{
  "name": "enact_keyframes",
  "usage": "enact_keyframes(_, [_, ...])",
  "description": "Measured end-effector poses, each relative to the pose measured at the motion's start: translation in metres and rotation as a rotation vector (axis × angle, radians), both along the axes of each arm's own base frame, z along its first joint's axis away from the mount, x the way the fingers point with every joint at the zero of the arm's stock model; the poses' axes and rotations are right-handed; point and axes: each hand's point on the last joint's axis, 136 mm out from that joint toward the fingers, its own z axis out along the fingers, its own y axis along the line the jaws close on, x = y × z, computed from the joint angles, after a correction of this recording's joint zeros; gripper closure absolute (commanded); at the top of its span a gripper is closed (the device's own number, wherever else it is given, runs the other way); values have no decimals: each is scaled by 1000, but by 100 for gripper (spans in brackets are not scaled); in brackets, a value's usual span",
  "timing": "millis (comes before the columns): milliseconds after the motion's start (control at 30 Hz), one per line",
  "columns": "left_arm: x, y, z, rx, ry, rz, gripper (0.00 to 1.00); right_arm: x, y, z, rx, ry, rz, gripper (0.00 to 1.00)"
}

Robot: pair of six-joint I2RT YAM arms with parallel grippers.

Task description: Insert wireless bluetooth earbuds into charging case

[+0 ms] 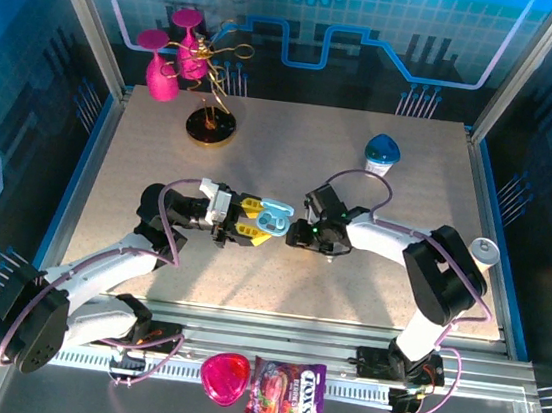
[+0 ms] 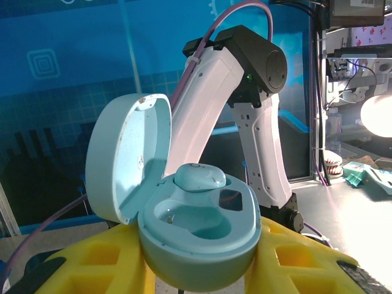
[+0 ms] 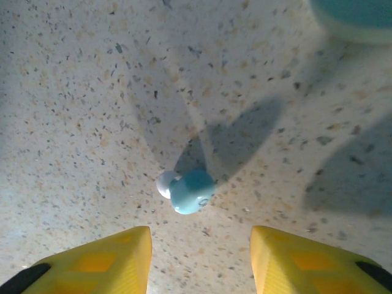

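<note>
Right jaws hovering over the loose earbud point(image 3: 187, 191)
They are standing apart, the earbud lying crosswise on the surface point(image 3: 92, 92) just above their gap, mid-frame; left jaws are clamping the open charging case point(image 2: 196, 239).

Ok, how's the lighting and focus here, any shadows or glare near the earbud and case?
Right wrist view: the earbud is sharp, broad dark shadows cross the table beside it, the yellow fingers are blurred. Left wrist view: the open charging case is crisp, a bright glare burns out at the right edge. Top view: even light, blue-tinted walls.
</note>
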Motion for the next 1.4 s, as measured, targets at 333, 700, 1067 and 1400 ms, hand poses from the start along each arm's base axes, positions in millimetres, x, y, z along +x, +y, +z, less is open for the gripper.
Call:
enact_keyframes(333, [0, 0, 0, 0, 0, 0, 68, 7, 15, -7, 65, 34, -24, 59])
enact_keyframes(700, [0, 0, 0, 0, 0, 0, 68, 19, 26, 3, 91, -3, 2, 62])
enact_keyframes(1067, [0, 0, 0, 0, -1, 0, 68, 23, 27, -3, 55, -6, 42, 61])
enact_keyframes(1400, [0, 0, 0, 0, -1, 0, 68, 36, 31, 7, -43, -80, 212, 60])
